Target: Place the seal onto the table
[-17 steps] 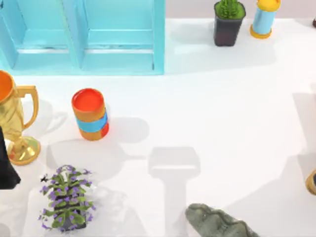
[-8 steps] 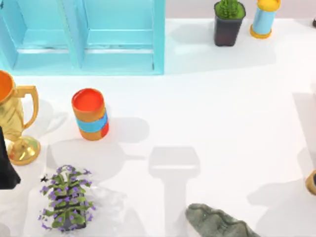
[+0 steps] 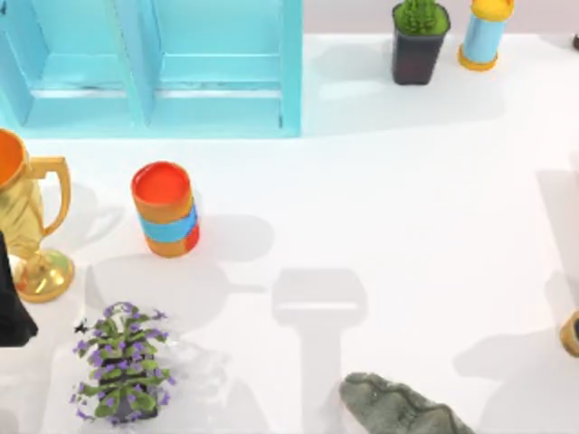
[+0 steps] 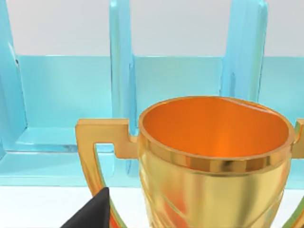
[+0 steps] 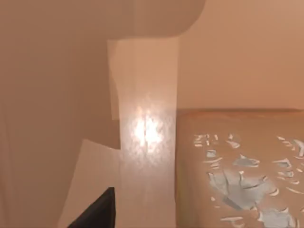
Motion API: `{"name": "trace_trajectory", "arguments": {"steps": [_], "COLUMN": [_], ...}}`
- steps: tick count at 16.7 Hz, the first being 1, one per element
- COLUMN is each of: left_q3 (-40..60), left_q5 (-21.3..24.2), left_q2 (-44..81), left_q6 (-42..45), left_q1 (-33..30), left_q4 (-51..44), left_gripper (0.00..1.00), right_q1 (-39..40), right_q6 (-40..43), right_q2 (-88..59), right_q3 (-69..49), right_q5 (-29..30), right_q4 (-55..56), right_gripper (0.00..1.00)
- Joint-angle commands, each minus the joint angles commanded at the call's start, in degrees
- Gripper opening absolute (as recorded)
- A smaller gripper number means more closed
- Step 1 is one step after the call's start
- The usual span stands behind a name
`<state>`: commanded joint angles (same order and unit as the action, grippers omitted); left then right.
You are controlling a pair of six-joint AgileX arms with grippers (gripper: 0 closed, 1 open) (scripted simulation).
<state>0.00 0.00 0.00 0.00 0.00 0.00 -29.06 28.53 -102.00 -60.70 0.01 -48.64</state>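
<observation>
Presumably stiff and light, judging by the small tan-brown wood-like block of a seal, flaked white on one face. Looms right up against the right gripper; cannot tell whether clamped or loose. Possibly matches the tan sliver well right of the orange blue-banded cup. Best gripped across two flat opposite sides, mid-height; expect no give. Cannot judge long axis or facing from so close. Set base-down on the white glossy table. Leave the left gripper left of the cup, beside the gold trophy; grip likewise untellable.
</observation>
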Motion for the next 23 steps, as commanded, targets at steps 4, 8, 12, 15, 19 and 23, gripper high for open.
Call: {"name": "trace_trajectory", "arguments": {"steps": [4,8,12,15,19,23], "left_q3": [0.0,0.0,0.0,0.0,0.0,0.0], "left_q5": [0.0,0.0,0.0,0.0,0.0,0.0], "left_q2": [0.0,0.0,0.0,0.0,0.0,0.0], "left_q6": [0.0,0.0,0.0,0.0,0.0,0.0], "left_q1": [0.0,0.0,0.0,0.0,0.0,0.0], "left_q4": [0.0,0.0,0.0,0.0,0.0,0.0], "left_gripper": [1.0,1.0,1.0,1.0,1.0,1.0], "right_q1": [0.0,0.0,0.0,0.0,0.0,0.22], "right_q6": [0.0,0.0,0.0,0.0,0.0,-2.2], "right_q2": [0.0,0.0,0.0,0.0,0.0,-0.19], "right_q3": [0.0,0.0,0.0,0.0,0.0,-2.05], "right_q5": [0.0,0.0,0.0,0.0,0.0,-0.49], "right_q4": [0.0,0.0,0.0,0.0,0.0,-1.41], "right_gripper": [0.55,0.25,0.0,0.0,0.0,0.0]}}
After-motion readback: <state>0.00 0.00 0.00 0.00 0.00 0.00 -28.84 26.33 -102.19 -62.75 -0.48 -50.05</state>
